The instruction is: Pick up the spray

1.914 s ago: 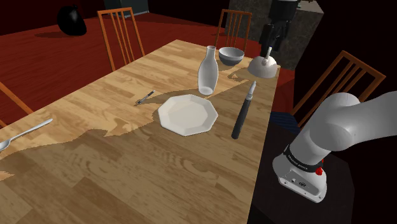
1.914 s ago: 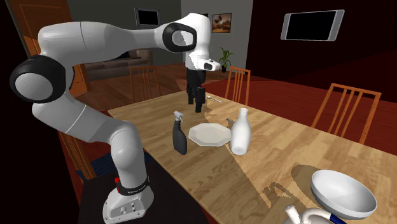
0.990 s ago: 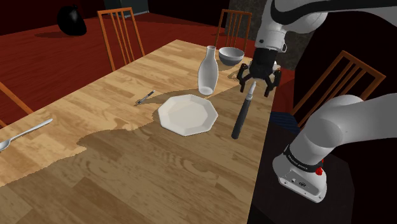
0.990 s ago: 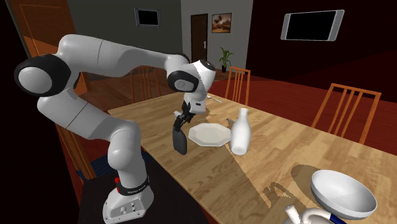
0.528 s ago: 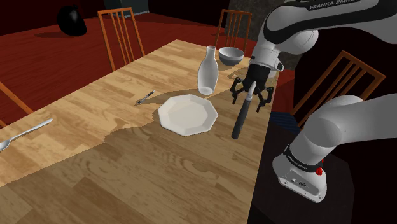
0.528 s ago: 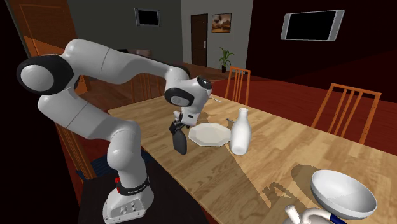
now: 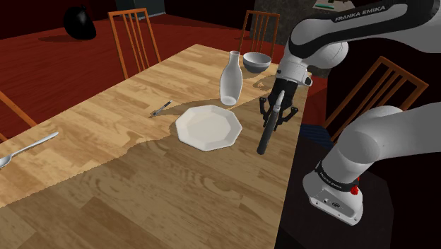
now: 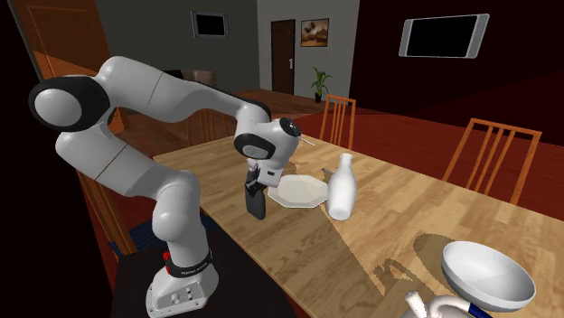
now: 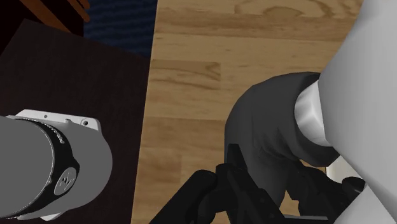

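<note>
- The wooden table (image 7: 141,184) carried all the things; a white many-sided plate (image 7: 208,127) lay flat on it and serves here as the landmark.
- The white arm (image 7: 367,28) bent over the table and reached down just beside the plate, on the shoulder view's right of it.
- A wooden chair (image 7: 134,35) stood at the table's far edge, well apart from the plate.
- A tall white bottle (image 7: 230,79) stood upright near the plate, just behind it in the shoulder view.
- The spray (image 7: 267,134), a dark bottle with a pale head, stood upright on the table just beside the plate, between the plate and the table edge at the shoulder view's right.
- A grey bowl (image 7: 256,62) sat beyond the plate, past the white bottle.
- The black gripper (image 7: 275,113) was low over the spray's upper part. It was released, with one finger on each side of the neck; if they touched the neck could not be seen.
- A spoon (image 7: 28,148) lay well apart from the plate, to the shoulder view's left.
- A small utensil (image 7: 160,109), its kind unclear, lay near the plate on that same side.
</note>
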Robot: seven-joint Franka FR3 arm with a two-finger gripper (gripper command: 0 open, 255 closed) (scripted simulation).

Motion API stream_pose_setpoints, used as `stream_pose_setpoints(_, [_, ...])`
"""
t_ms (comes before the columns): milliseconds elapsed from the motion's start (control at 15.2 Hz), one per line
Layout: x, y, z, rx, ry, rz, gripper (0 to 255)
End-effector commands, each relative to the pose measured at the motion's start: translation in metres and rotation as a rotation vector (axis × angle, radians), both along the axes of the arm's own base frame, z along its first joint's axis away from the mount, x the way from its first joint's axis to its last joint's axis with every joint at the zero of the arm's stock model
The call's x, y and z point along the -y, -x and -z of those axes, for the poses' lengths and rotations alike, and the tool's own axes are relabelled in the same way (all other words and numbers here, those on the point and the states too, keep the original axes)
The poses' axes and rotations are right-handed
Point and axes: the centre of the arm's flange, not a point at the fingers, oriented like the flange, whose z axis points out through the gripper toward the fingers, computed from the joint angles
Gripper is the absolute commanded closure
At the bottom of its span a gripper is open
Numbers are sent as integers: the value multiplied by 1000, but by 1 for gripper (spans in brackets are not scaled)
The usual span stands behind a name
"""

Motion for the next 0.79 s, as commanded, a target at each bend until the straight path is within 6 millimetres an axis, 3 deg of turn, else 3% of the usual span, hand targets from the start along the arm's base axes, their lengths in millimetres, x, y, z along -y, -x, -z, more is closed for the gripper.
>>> stream_pose_setpoints(0, [0, 0, 1, 0, 0, 0, 255])
stream_pose_setpoints(396, [0, 0, -1, 0, 0, 0, 255])
stream_pose_setpoints(726, [0, 0, -27, 0, 0, 0, 255])
